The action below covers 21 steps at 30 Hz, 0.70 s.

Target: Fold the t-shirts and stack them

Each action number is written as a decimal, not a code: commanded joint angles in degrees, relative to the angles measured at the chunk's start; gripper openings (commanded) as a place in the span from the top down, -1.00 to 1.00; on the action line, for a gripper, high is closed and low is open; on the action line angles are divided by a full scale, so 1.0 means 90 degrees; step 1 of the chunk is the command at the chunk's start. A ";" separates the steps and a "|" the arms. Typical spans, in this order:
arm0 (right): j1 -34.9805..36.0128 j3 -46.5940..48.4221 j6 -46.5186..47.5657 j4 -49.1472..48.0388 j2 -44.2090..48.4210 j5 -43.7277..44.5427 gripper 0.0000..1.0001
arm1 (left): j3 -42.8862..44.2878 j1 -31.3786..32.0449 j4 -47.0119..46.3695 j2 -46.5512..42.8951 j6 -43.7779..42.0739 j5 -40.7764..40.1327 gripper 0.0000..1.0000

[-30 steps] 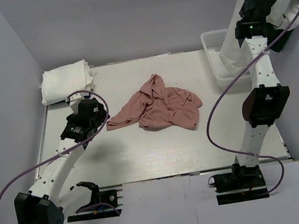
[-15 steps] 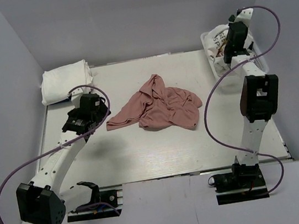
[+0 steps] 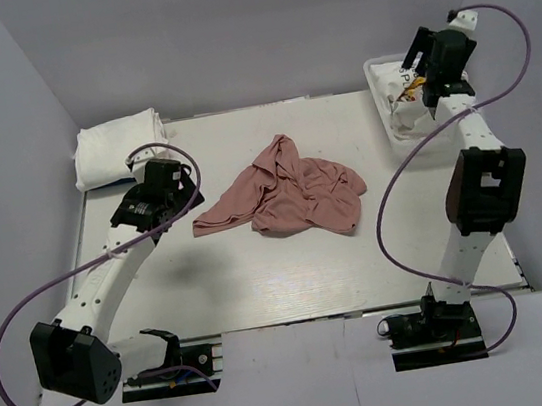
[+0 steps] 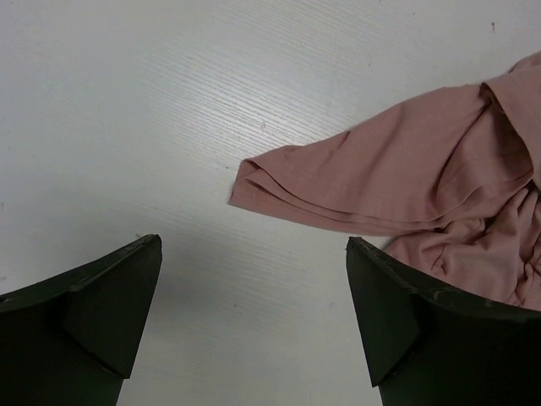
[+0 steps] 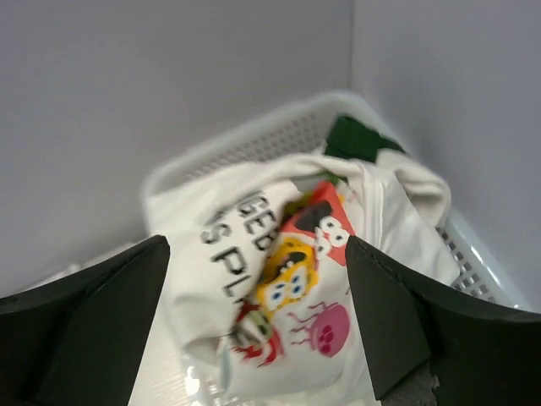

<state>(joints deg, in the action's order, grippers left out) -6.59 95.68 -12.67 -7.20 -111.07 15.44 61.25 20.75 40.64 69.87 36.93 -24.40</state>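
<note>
Right wrist view shows the right gripper (image 5: 254, 241), jaws apart, over the printed white t-shirt (image 5: 296, 279) heaped in the mesh basket (image 5: 254, 139), while the left gripper (image 4: 254, 240), also apart, nears the crumpled pink t-shirt (image 4: 406, 169) mid-table, whose thin sleeve could slip out.

Basket (image 3: 372, 76): white plastic mesh, far right corner of table.
Table (image 3: 291, 271): white, fine grain lines.
Walls (image 3: 226, 27): plain pale grey.

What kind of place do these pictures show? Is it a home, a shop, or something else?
Most likely a robot test cell in a lab. The left arm and right arm are mounted on a white table, plain grey walls close it in, and a pink t-shirt lies there as work material.
</note>
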 commanded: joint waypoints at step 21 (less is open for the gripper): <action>0.3592 0.1251 0.2287 0.3052 -0.0011 -0.1627 -0.80 | -0.0694 0.0077 -0.1674 0.0741 -0.1524 0.2985 -0.99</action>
<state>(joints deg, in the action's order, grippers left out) 23.33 101.08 6.59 12.71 -107.15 1.04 53.10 20.86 29.65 72.47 28.23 -4.40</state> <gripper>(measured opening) 0.900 0.994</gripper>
